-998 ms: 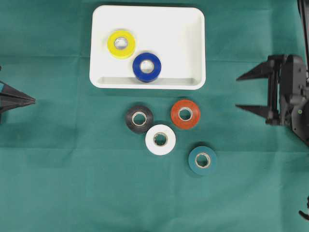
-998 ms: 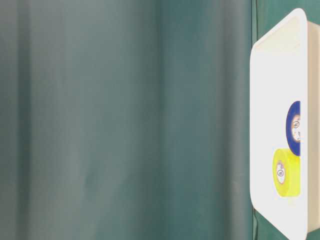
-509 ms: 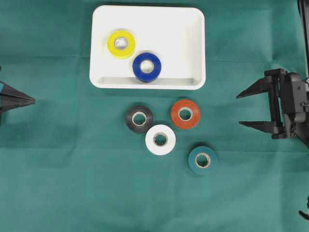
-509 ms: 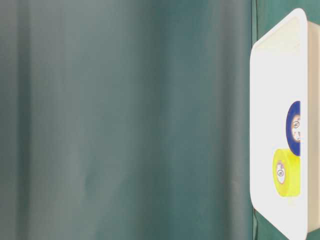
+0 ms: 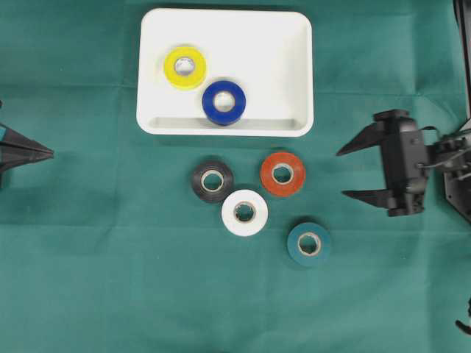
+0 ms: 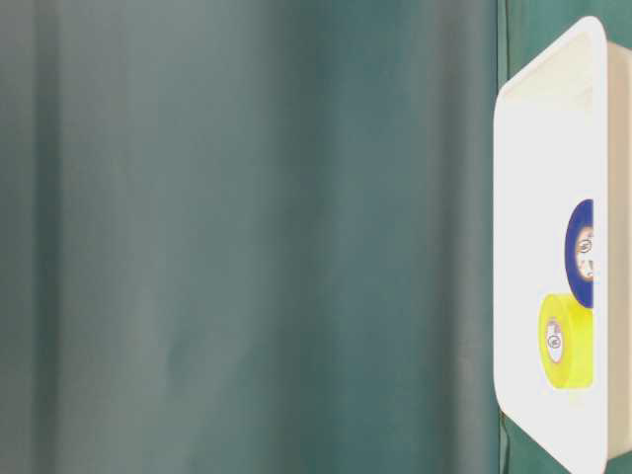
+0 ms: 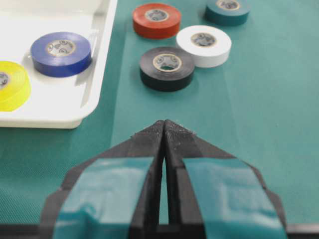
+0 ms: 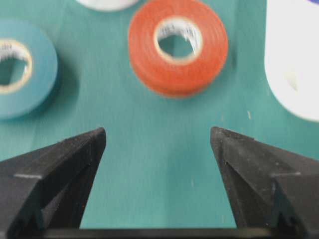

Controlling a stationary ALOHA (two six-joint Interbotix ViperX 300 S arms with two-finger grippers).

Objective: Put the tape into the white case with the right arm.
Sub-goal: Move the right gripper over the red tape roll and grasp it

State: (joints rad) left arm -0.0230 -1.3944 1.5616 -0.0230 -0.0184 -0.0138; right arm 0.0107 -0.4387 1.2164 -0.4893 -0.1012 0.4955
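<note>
Fingers of the all-black right gripper (image 5: 344,173) stood spread and empty, flat orange-red tape roll (image 5: 282,173) lying directly ahead, nearest.

6 tape rolls in all, 1 of each colour: yellow roll (image 5: 184,67), blue roll (image 5: 224,102), black roll (image 5: 212,180), orange roll (image 5: 282,173), white roll (image 5: 244,212), teal roll (image 5: 308,243). 1 white case (image 5: 294,44), up and to the left of the right gripper (image 5: 345,173), with 2 of the rolls inside. 4 rolls on 1 green cloth (image 5: 88,257), to the left of that gripper's 2 fingertips. 2 grippers: the right gripper and the left gripper (image 5: 50,154).
</note>
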